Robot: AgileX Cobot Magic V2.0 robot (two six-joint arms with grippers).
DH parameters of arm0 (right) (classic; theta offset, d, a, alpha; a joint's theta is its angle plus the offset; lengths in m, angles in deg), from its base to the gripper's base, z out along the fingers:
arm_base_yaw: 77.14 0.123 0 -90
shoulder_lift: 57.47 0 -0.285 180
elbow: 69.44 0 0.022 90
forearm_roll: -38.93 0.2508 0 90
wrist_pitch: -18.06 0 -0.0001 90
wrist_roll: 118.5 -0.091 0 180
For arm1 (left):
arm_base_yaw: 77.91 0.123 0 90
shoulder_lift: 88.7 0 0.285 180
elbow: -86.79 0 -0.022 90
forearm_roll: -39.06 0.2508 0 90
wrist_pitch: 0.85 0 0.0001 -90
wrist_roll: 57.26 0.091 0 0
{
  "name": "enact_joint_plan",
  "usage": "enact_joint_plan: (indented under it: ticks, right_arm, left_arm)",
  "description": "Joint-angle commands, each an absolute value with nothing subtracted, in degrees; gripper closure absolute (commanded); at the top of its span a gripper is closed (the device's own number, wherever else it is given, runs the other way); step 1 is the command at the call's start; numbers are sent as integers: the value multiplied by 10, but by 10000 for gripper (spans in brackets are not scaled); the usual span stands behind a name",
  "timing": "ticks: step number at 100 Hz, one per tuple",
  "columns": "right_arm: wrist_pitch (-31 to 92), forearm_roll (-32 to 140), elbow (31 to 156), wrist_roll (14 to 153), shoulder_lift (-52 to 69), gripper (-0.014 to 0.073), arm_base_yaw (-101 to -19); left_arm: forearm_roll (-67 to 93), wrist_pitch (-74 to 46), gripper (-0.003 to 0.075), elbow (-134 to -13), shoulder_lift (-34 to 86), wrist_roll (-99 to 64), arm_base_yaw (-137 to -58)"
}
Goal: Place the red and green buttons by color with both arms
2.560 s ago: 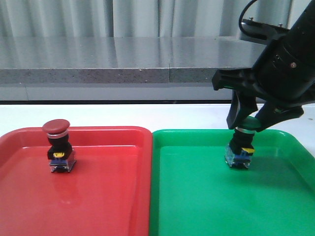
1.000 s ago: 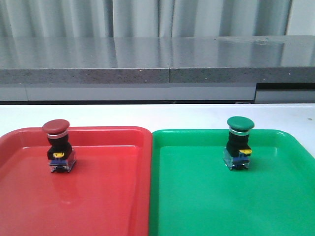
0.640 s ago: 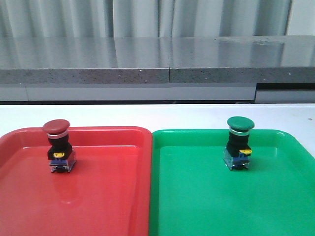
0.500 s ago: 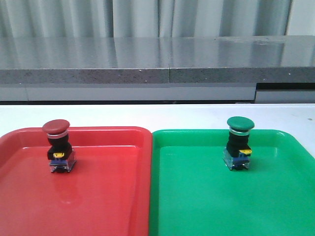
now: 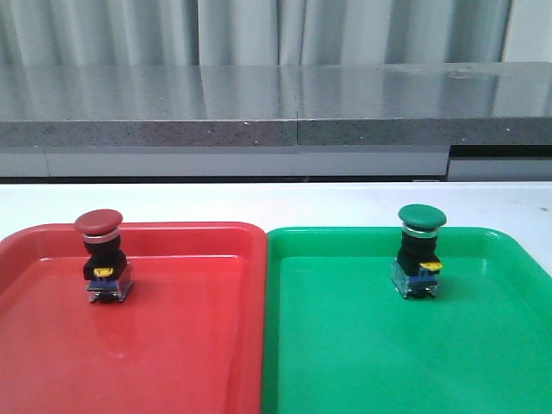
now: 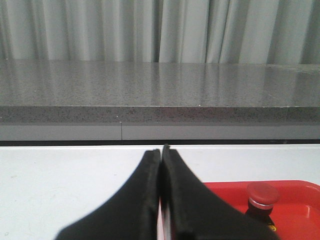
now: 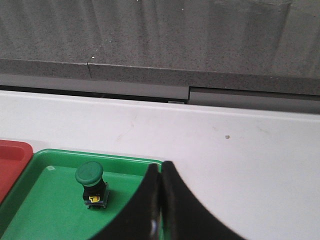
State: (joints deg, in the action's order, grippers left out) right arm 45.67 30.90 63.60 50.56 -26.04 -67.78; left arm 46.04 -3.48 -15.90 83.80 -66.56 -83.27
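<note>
The red button (image 5: 103, 256) stands upright in the red tray (image 5: 190, 345), at its far left. The green button (image 5: 419, 251) stands upright in the green tray (image 5: 345, 362), near its back. Neither arm shows in the front view. In the left wrist view my left gripper (image 6: 161, 150) is shut and empty, pulled back from the red tray (image 6: 295, 220), with the red button (image 6: 262, 198) beside it. In the right wrist view my right gripper (image 7: 160, 165) is shut and empty, over the green tray's (image 7: 40, 215) far corner, apart from the green button (image 7: 91, 184).
The two trays sit side by side on a white table (image 5: 276, 203). A grey stone ledge (image 5: 276, 108) and a pale curtain run behind the table. A corner of the red tray (image 7: 11, 160) shows in the right wrist view.
My right gripper let go of the green button and pulled out of the front view. The green button now stands alone in the green tray. The red button has not moved.
</note>
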Motion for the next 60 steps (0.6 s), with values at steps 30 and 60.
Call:
enact_joint_plan:
  ticks: [30,60]
  right_arm:
    - [415,298,650,508,-259,662,-682]
    - [385,298,625,508,-268,662,-682]
  left_arm:
    - [461,8,739,-135,855,-670,-831]
    - [461,8,739,-135,855,-670,-831]
